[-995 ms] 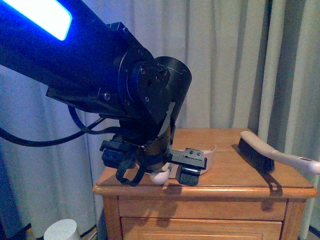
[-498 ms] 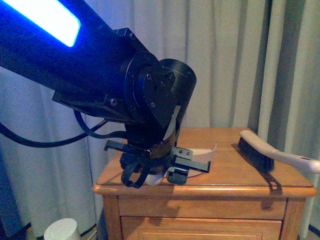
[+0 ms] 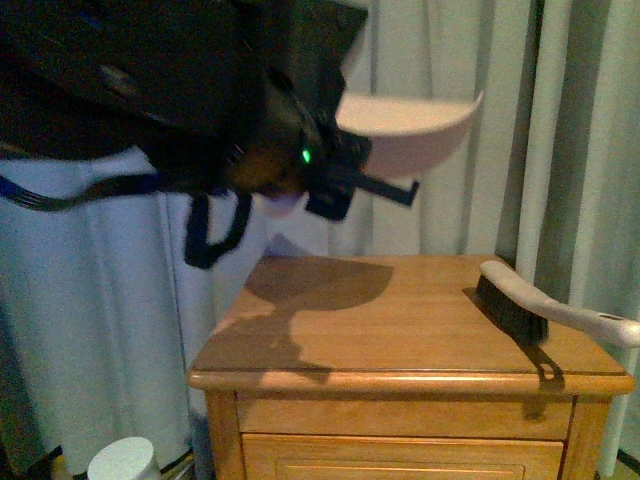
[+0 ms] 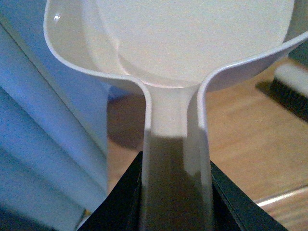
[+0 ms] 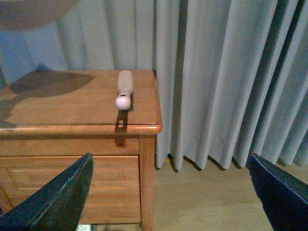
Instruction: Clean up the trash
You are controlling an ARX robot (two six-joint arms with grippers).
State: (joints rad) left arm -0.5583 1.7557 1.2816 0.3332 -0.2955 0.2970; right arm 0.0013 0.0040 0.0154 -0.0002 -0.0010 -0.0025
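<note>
— What is the left gripper doing?

— Its two black jaws are clamped on the handle of the dustpan, one pressing each side. The pan juts out ahead of the gripper, held well above the nightstand.

— And the trash?

— I cannot tell where it is. The hollow of the pan, just ahead of the jaws, looks empty.

— The right gripper?

— Spread wide, holding and touching nothing. The brush lies on the nightstand ahead of it, well apart, with the curtain beyond.
</note>
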